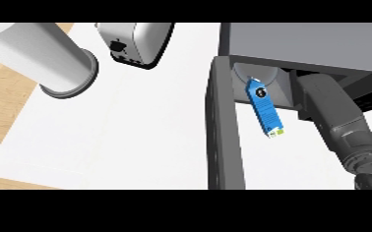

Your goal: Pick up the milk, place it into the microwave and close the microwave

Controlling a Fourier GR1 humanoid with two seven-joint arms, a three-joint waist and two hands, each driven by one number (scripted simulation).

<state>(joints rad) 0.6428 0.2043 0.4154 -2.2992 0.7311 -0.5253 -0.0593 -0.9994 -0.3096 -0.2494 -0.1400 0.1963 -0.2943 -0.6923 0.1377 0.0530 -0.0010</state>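
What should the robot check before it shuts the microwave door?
1. Milk in the microwave: not ok, its near end sticks out past the front edge.
2. Milk clear of the door's swing: not ok.
3. Right hand off the milk: ok, the hand is apart from the carton.
4. Right forearm out of the opening: not ok, it reaches in beside the milk.
5. Door ready to push: ok, it stands wide open.
6. Toaster out of the way: ok, it sits apart from the door.

My right forearm (335,120) fills the right of the microwave (305,44) mouth. The open door (222,128) walls off its left side; the milk carton (264,109) leans in the gap between. Left of the door, bare counter (131,128) runs to the toaster (134,42).
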